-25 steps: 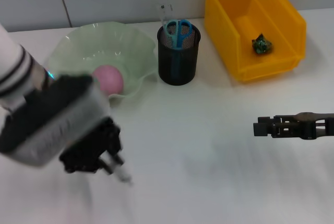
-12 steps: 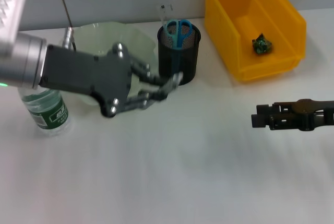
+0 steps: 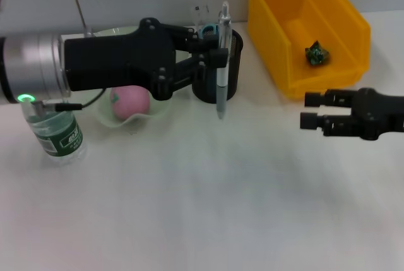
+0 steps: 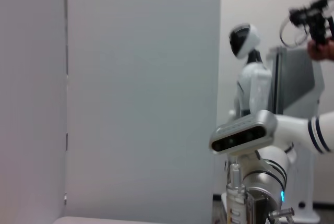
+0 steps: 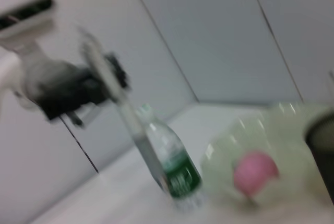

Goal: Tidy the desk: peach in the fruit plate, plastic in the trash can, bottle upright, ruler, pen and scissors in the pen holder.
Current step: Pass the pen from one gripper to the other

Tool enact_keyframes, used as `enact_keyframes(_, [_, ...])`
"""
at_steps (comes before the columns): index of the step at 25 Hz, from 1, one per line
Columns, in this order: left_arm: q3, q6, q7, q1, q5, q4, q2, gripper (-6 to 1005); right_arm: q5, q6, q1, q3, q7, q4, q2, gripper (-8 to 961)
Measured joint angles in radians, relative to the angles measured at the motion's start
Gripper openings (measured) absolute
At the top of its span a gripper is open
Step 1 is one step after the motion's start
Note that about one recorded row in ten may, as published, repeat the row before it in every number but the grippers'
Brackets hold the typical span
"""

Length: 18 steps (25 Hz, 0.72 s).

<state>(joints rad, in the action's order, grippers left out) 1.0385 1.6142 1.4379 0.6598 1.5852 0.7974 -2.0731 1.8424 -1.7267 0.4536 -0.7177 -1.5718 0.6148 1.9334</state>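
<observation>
My left gripper (image 3: pixel 218 56) is shut on the pen (image 3: pixel 221 72) and holds it upright just in front of the black mesh pen holder (image 3: pixel 232 75). Blue scissors (image 3: pixel 211 30) and a clear ruler (image 3: pixel 201 13) stand in the holder. The pink peach (image 3: pixel 129 102) lies in the green fruit plate (image 3: pixel 104 116). The bottle (image 3: pixel 58 133) stands upright at the left. The green plastic (image 3: pixel 315 53) lies in the yellow bin (image 3: pixel 353 28). My right gripper (image 3: pixel 311 110) is open and empty over the table at the right. The right wrist view shows the pen (image 5: pixel 112 91), bottle (image 5: pixel 172 166) and peach (image 5: pixel 254 172).
The left arm's grey forearm (image 3: pixel 31 69) reaches across above the plate and bottle. The wall runs close behind the plate, holder and bin. The left wrist view faces the wall and another white robot (image 4: pixel 249 78).
My left arm has swung from the front left of the table up to the pen holder, turning the pen upright. The bottle came into view. My right gripper shifted slightly and turned.
</observation>
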Motion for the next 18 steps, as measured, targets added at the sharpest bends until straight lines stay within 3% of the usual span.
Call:
enact_keyframes(1, [0.016,-0.011,0.000,-0.003,-0.011,-0.011,0.000,171,0.000,-0.054,-0.003,0.065,0.038,0.015,0.010,743])
enact_keyframes(4, [0.058,-0.042,-0.003,-0.015,-0.040,-0.030,-0.001,172,-0.002,-0.103,-0.002,0.118,0.054,0.019,0.012,742])
enact_keyframes(6, [0.150,-0.099,-0.015,-0.037,-0.096,-0.043,-0.003,172,-0.024,-0.160,0.004,0.162,0.066,0.023,0.013,742])
enact_keyframes(8, [0.150,-0.099,-0.015,-0.037,-0.096,-0.043,-0.003,172,-0.053,-0.182,0.007,0.161,0.067,0.034,0.017,742])
enact_keyframes(10, [0.230,-0.140,-0.040,-0.062,-0.161,-0.043,-0.002,172,-0.065,-0.190,0.009,0.158,0.067,0.044,0.020,742])
enact_keyframes(11, [0.264,-0.148,-0.051,-0.072,-0.188,-0.043,-0.002,172,-0.075,-0.201,0.014,0.158,0.067,0.073,0.033,742])
enact_keyframes(12, [0.264,-0.148,-0.051,-0.072,-0.188,-0.043,-0.002,172,-0.075,-0.201,0.014,0.158,0.067,0.073,0.033,742])
enact_keyframes(13, [0.285,-0.154,-0.060,-0.077,-0.200,-0.046,-0.002,172,-0.077,-0.205,0.019,0.158,0.067,0.104,0.050,742])
enact_keyframes(18, [0.343,-0.172,-0.076,-0.087,-0.240,-0.053,-0.005,171,-0.073,-0.207,0.044,0.153,0.067,0.134,0.073,741])
